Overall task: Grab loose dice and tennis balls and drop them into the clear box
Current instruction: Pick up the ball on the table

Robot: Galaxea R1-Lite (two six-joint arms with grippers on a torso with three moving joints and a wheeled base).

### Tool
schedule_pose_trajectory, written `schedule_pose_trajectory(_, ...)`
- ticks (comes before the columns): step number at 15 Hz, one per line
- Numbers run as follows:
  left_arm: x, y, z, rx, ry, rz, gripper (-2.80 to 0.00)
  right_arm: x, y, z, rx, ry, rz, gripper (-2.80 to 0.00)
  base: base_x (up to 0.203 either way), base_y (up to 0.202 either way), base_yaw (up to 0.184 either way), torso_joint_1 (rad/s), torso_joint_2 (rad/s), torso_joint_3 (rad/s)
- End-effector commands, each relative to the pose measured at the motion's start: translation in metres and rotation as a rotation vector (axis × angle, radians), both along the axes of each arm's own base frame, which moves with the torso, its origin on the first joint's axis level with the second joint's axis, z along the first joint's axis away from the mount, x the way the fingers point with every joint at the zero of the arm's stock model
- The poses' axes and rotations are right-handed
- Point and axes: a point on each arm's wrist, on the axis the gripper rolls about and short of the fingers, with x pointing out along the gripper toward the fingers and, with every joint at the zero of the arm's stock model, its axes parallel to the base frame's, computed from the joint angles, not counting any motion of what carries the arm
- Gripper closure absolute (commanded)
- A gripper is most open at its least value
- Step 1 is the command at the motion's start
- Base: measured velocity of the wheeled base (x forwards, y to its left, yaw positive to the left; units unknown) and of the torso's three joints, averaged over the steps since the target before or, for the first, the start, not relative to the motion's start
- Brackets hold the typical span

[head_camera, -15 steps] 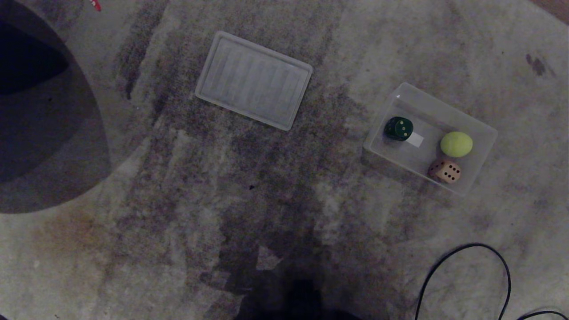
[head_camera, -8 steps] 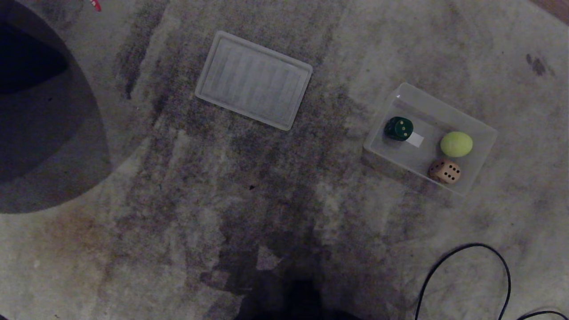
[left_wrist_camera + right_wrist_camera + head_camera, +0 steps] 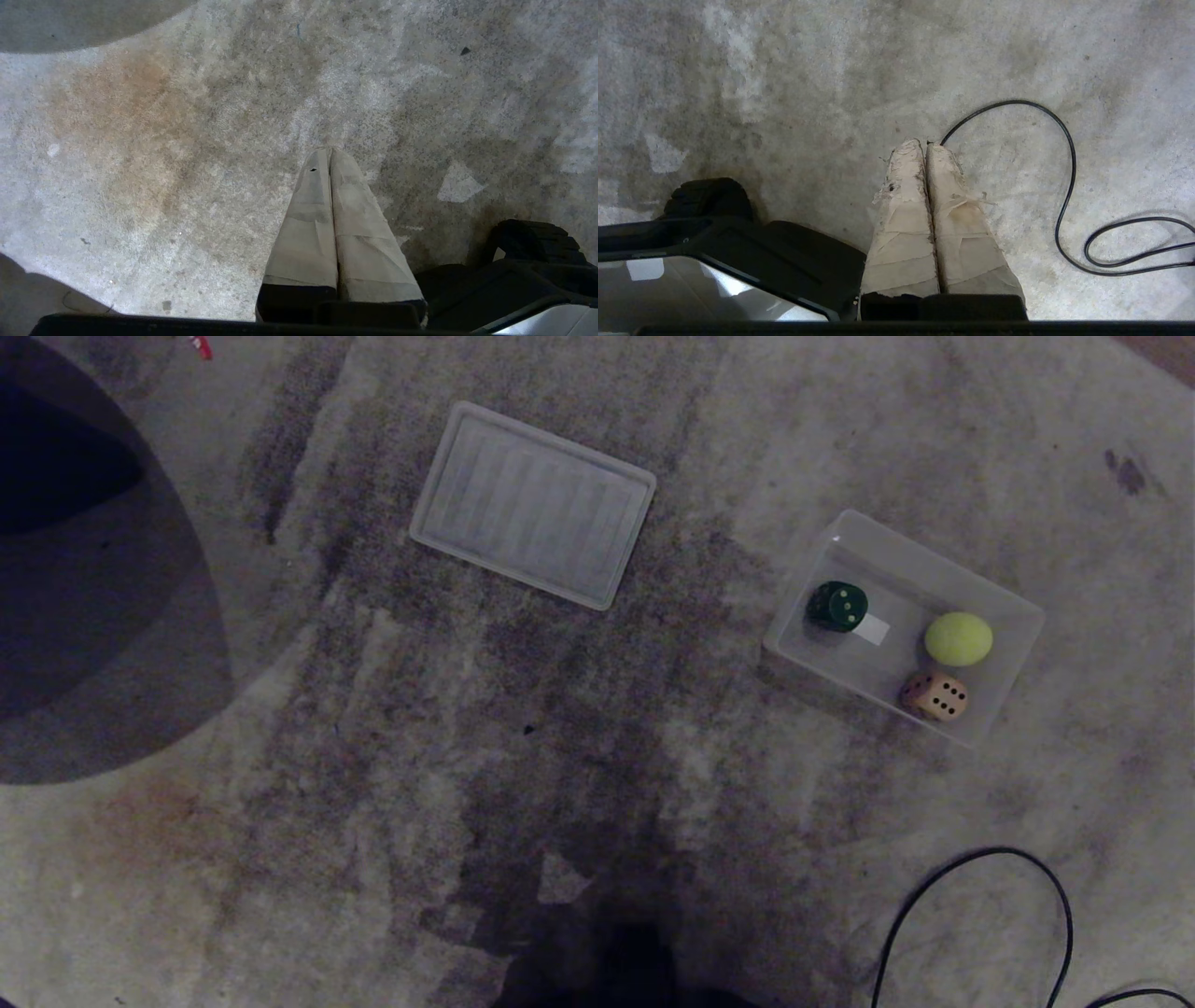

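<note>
Nearest the robot's base, a black cable (image 3: 980, 915) loops over the stained carpet (image 3: 373, 756). Only the wrist views show the left gripper (image 3: 330, 151) and right gripper (image 3: 923, 143), both pressed shut and empty above the carpet. Farther right, the clear box (image 3: 1013, 602) holds a dark green die (image 3: 836, 606), tennis ball (image 3: 958, 638) and tan die (image 3: 934, 695). Farthest lies a ribbed panel (image 3: 532, 504). Nothing has shifted since a second ago.

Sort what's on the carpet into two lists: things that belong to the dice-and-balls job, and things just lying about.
Job things:
clear box
dark green die, in the box
tan die, in the box
tennis ball, in the box

Lying about:
flat ribbed clear panel
black cable
small red object at the top edge
</note>
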Motion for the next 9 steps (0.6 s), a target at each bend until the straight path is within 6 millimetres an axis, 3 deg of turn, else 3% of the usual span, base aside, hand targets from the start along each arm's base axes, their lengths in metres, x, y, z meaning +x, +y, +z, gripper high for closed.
schedule_pose_trajectory(1, 0.0002, 0.0000, -0.0004, -0.001, 0.003, 0.001, 0.00, 0.0019, 0.0000, 0.0003, -0.001, 0.029, 0.001, 0.00, 0.000, 0.000, 0.000, 0.000, 0.00, 0.000)
schedule_pose_trajectory(9, 0.0002, -0.0004, -0.0004, 0.032, 0.004, -0.017, 0.00, 0.0000, 0.0000, -0.0004, -0.003, 0.003, 0.004, 0.00, 0.000, 0.000, 0.000, 0.000, 0.00, 0.000)
